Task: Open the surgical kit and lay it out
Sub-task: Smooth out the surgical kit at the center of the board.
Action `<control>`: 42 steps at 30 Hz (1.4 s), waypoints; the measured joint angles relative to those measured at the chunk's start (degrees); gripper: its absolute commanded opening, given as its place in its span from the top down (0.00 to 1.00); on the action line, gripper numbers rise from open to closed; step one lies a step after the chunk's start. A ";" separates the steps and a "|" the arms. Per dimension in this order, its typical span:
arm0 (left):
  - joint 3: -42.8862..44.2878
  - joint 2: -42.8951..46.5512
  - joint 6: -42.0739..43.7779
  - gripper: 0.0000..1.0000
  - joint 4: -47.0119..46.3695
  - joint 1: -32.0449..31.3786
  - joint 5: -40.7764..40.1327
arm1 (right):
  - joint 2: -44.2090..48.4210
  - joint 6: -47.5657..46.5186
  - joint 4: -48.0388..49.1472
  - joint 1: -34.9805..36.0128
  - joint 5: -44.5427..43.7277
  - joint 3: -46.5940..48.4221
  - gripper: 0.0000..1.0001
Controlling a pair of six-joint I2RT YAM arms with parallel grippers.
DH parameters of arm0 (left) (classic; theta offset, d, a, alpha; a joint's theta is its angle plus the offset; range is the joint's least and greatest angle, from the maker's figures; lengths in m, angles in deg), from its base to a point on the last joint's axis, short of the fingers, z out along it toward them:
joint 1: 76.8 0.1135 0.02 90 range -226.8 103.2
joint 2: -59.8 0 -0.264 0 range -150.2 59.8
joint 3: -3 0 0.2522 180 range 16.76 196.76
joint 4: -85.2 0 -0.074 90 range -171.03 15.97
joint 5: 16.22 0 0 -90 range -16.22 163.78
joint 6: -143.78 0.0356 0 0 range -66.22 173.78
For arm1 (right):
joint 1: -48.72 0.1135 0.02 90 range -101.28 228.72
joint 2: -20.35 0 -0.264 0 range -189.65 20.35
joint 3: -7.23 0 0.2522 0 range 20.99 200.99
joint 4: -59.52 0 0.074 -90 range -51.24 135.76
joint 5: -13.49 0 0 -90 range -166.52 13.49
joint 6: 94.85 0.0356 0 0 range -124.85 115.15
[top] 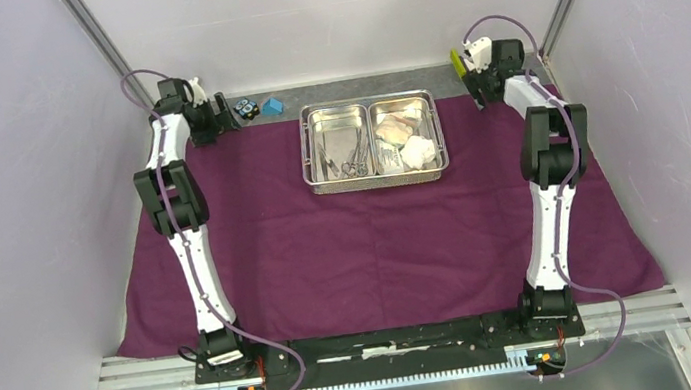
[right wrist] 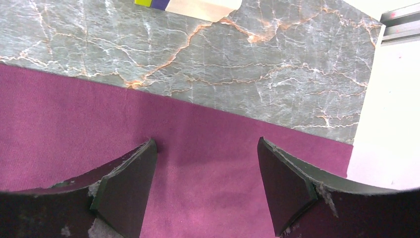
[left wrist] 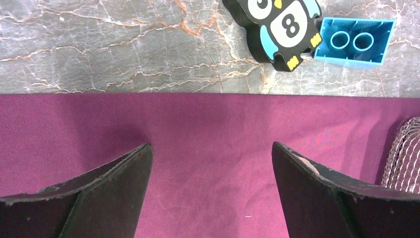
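Note:
The purple cloth wrap [top: 378, 241] lies spread flat over the table. On its far middle stands the two-compartment steel tray [top: 378, 184]. Forceps [top: 354, 159] lie in the tray's left half, and a white packet [top: 389, 157] and white gauze wads [top: 416, 150] fill its right half. My left gripper [top: 209, 124] hovers open just above the cloth's far left corner [left wrist: 208, 163], nothing between its fingers. My right gripper [top: 484, 86] hovers open over the far right corner [right wrist: 208, 168], also holding nothing. The tray's mesh edge [left wrist: 406, 158] shows at the right of the left wrist view.
A black-and-blue owl toy [top: 246, 109] [left wrist: 277, 27] and a small blue block [top: 272, 106] [left wrist: 354, 42] sit on the bare marble strip [left wrist: 124, 49] beyond the cloth, near the left gripper. White enclosure walls stand close on both sides [right wrist: 386, 124].

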 measured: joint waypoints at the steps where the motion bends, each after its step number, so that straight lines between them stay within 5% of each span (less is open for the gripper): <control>1: 0.24 -0.15 -0.26 0.04 0.07 0.00 0.02 | -0.07 -0.13 0.09 0.04 -0.28 0.13 0.19; 17: 7.56 -4.44 -3.04 0.05 0.66 0.00 -0.52 | -3.61 -1.42 -0.20 0.52 -3.21 5.64 0.19; 42: 1.22 -0.92 -7.28 0.00 -2.91 2.05 -2.40 | -5.33 -2.21 -1.07 0.42 -4.31 9.22 0.16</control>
